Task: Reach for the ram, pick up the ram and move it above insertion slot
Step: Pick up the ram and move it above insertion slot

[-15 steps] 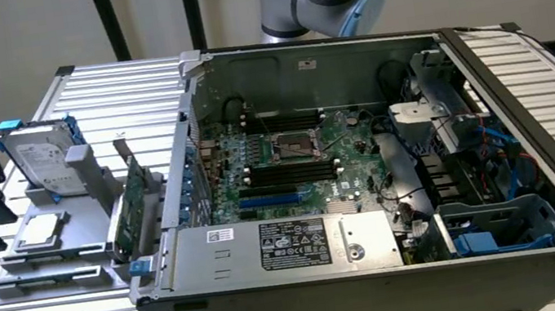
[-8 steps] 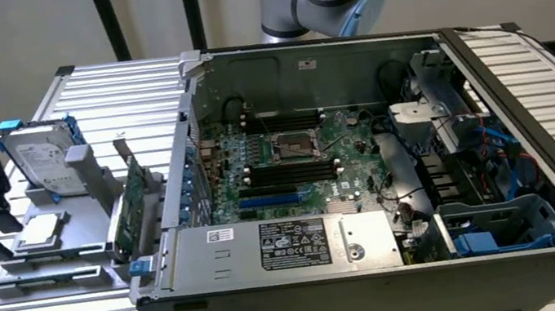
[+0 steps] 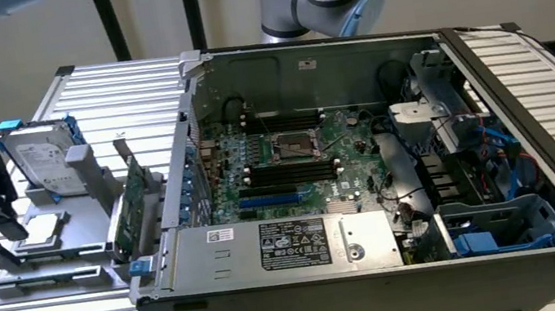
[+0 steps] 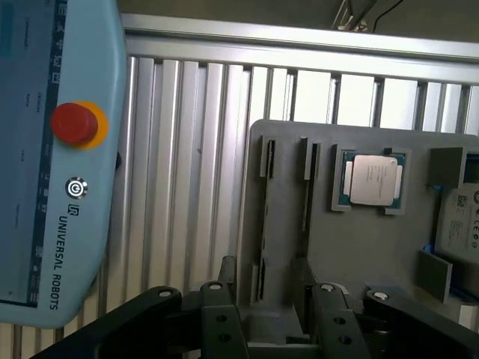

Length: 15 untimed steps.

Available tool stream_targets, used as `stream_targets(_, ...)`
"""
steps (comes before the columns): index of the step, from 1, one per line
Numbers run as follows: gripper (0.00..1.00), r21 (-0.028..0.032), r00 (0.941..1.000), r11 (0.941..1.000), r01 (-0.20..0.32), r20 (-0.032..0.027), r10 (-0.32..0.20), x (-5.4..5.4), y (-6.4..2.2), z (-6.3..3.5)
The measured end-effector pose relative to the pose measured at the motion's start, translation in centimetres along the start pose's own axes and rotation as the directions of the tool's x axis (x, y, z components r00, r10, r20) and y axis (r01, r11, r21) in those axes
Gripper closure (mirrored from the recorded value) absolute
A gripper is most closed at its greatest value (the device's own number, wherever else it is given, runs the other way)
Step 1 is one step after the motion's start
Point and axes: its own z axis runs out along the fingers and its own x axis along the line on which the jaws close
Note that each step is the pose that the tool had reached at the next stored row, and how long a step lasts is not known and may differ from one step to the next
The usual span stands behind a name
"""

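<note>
Your gripper [image 4: 266, 288] is sitting wide open at the gray parts tray [image 4: 359, 247], nothing between the jaws, well apart from the black memory slots [image 3: 292, 172] in the PC case [image 3: 387, 296].

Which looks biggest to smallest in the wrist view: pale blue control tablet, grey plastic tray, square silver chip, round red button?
1. Grey plastic tray and pale blue control tablet: alike, both cut off, unranked.
2. Square silver chip.
3. Round red button.
</note>
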Motion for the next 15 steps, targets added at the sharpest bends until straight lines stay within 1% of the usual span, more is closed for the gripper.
stream_targets(15,0.58,-0.0001,1.0,1.0,-0.003,0.0,0.003,0.1,-0.04,2.71)
